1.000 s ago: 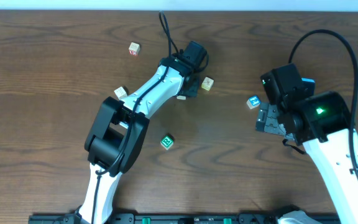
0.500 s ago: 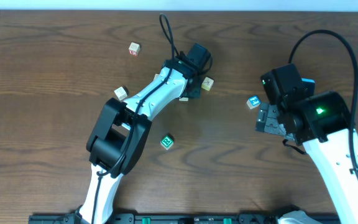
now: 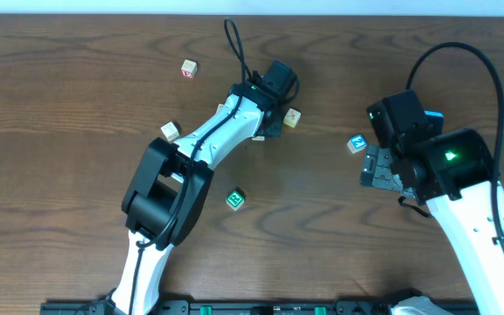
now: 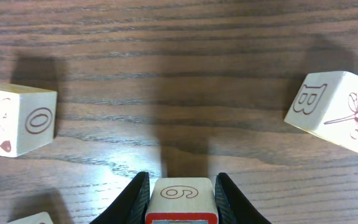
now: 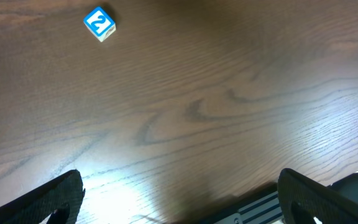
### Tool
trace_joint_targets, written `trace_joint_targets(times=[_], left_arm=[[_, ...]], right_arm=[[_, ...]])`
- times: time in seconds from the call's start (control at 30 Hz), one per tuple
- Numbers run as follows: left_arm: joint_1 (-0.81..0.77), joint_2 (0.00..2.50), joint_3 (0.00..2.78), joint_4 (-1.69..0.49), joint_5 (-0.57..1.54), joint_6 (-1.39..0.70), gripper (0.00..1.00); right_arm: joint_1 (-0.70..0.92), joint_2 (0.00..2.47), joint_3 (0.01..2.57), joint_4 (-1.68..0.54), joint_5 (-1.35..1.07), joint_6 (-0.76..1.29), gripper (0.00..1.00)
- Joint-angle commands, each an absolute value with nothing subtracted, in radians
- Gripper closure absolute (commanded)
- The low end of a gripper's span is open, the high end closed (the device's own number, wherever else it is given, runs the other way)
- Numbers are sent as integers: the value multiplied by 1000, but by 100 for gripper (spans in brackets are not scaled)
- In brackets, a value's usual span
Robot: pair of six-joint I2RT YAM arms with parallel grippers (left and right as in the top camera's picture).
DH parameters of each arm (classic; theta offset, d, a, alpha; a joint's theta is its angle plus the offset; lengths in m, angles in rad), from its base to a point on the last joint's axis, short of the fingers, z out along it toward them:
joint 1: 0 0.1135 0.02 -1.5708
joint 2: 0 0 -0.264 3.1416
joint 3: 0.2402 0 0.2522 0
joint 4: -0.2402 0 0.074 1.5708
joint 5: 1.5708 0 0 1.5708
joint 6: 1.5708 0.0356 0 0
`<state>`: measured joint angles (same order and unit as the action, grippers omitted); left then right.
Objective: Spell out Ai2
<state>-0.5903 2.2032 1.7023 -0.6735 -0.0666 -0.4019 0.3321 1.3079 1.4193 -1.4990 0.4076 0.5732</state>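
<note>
Left hand (image 4: 182, 182), arm stretched far across the table (image 3: 59, 105), clamps a red-edged cube (image 4: 182, 198) (right hand (image 5: 182, 193) gapes wide).

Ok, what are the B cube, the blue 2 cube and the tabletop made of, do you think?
B cube: pale wood, apparently matte, faint grain, brown stamped letter. Blue 2 cube: pale side that looks wooden, blue printed face. Tabletop: dark wood grain with a sheen under the light; solid wood, veneer or laminate, cannot tell.
</note>
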Motion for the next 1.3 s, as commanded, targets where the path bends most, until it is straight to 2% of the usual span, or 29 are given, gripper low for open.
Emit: trace_joint_targets(times=[0.0, 0.1, 0.23, 0.73, 0.97, 1.27], left_arm=[[-590, 2220, 1716, -677, -52, -419, 90], [-590, 2220, 1715, -683, -52, -420, 85], [-590, 2220, 1711, -683, -52, -420, 85], [-590, 2220, 1703, -683, -52, -420, 60], [-590, 2220, 1703, -683, -52, -420, 60], [-590, 2206, 1704, -711, -55, -384, 50]], right_arm=[[326, 1307, 1423, -1501, 415, 568, 1], [326, 1307, 1423, -1500, 415, 568, 1], [326, 1307, 1423, -1500, 416, 568, 1], [326, 1307, 1423, -1500, 416, 568, 1], [326, 1307, 1423, -1500, 416, 568, 1], [326, 1307, 1423, -1500, 421, 568, 1]])
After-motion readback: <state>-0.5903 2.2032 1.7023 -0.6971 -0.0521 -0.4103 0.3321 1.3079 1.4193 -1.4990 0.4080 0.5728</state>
